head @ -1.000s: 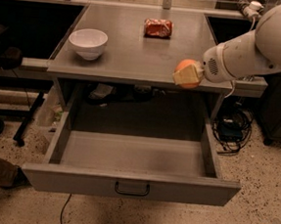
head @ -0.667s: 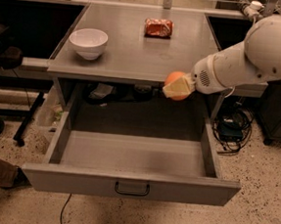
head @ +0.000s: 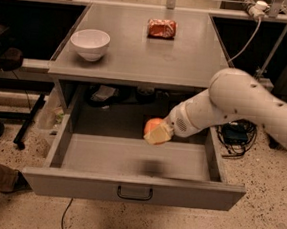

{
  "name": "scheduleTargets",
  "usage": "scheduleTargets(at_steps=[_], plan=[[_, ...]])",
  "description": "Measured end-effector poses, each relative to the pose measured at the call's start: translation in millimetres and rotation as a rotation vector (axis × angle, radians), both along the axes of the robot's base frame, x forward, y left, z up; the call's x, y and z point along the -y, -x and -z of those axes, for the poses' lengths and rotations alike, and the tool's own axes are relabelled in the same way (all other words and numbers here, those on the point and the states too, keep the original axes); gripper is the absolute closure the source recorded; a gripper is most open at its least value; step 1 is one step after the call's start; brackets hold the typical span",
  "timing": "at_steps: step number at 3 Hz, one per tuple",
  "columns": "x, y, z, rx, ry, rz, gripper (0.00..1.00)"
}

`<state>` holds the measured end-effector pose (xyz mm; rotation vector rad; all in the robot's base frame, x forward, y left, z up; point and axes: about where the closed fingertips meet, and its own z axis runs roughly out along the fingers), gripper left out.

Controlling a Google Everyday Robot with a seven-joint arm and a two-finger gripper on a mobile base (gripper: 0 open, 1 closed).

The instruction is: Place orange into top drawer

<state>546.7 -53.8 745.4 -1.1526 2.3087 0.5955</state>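
Mid-frame, the orange [head: 153, 125] is gripped by the claw [head: 156, 135] over the top drawer [head: 132, 187]; if released high, it could be bounced out.

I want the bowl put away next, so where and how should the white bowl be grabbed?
Pinch the white bowl at its rim from straight above, one finger inside: it stands upright and open, with a round sloping wall. The end effector hangs over the top drawer, shut on the orange.
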Motion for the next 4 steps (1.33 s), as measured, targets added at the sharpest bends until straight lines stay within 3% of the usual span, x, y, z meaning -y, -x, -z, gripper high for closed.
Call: scheduleTargets(at_steps=[2,3,4], plan=[[-41,16,98,-0.089,0.005,-0.088,1.0],[-45,20,112,-0.092,-0.005,-0.089,0.81],[-39,14,98,-0.052,-0.028,-0.068,0.58]])
